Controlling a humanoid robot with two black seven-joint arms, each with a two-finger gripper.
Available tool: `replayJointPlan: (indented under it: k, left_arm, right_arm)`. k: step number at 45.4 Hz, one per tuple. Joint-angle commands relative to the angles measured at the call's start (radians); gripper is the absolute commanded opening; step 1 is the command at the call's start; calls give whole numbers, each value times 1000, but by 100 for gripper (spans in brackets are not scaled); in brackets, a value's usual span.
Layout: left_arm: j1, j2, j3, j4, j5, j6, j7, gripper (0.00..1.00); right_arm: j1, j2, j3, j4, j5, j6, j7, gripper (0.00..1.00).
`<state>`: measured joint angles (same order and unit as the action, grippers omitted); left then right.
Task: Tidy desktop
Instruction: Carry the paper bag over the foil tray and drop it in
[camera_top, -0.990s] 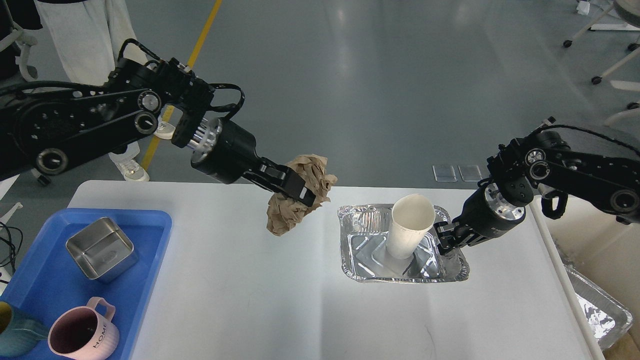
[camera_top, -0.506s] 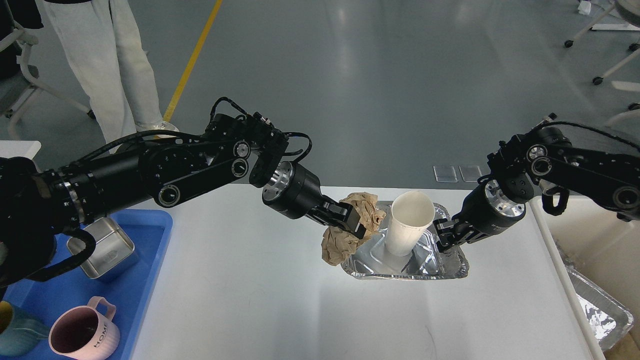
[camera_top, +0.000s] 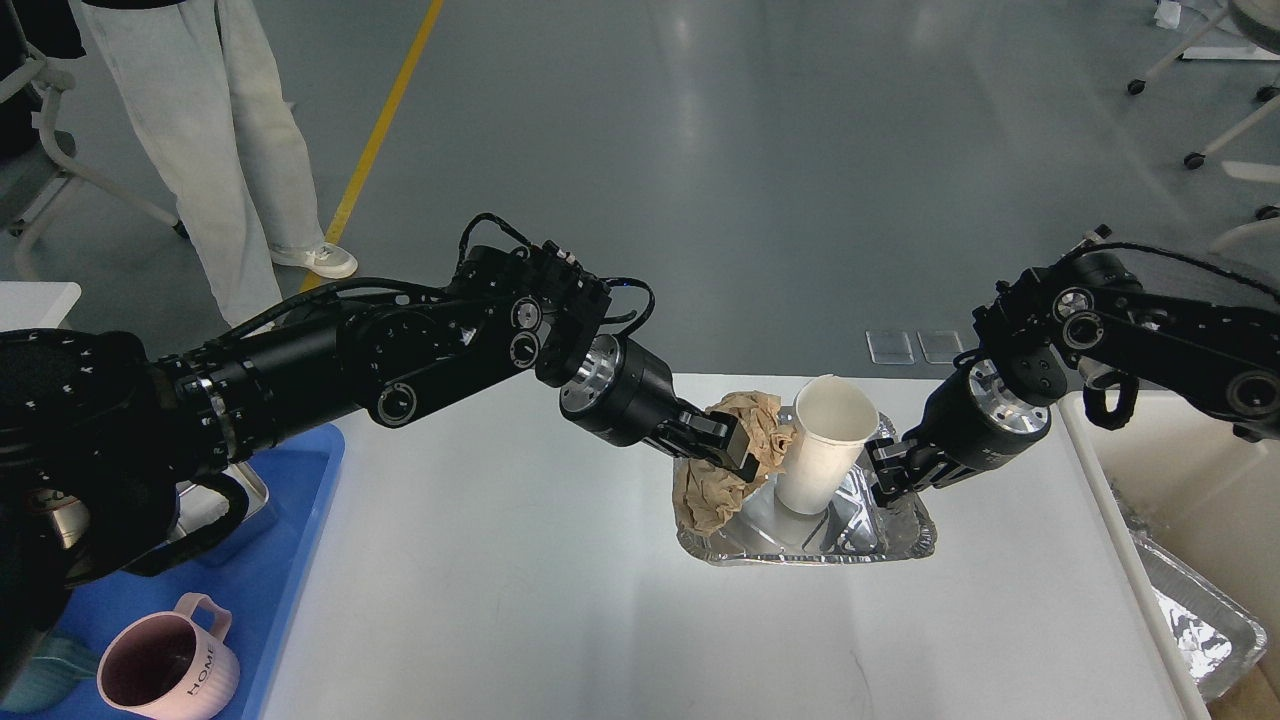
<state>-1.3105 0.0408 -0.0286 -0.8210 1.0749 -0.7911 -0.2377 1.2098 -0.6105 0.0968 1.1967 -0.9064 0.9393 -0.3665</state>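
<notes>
1. Your left gripper sits over the left end of the crinkled silver foil tray, jaws pinching a crumpled wad of brown paper.
2. The paper wad hangs partly inside the foil tray, bottom part over the tray's left rim, top part pressed up against the white paper cup.
3. The cup stands in the tray, tilted, open mouth leaning toward the right and away from you.
4. Your right gripper is at the tray's right rim, just beside the cup. It's clamped on the foil edge.
5. The big white-grey rounded-corner desktop fills the lower middle of the view. Foil tray is held up above it, right of centre, toward the far edge.
6. Blue plastic tray lies at the desktop's left end. A pink mug w/ "HOME" lettering stands in its near part; a shiny metal box further back is mostly hidden behind your left arm.
7. Cream rectangular bin stands off the desktop's right end, w/ another foil tray in it.
8. A person in pale trousers stands on the grey floor at far left.
</notes>
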Motion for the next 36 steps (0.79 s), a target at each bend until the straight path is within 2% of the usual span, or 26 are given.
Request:
replayJointPlan:
  k: [1, 21, 24, 36]
  left_arm:
    - [1, -10, -1, 3, -1, 4, 0, 16]
    - [1, -7, 6, 3, -9, 23, 0, 63]
    - [1, -7, 4, 3, -10, 27, 0, 74]
    - [1, -7, 1, 2, -10, 30, -2, 86]
  right_arm:
    - [2, 0, 0, 0, 0, 1, 0, 0]
    - [-1, -2, 0, -3, 0, -1, 0, 0]
    - [-3, -3, 0, -3, 0, -1, 0, 0]
    - [-3, -3, 3, -3, 0, -1, 0, 0]
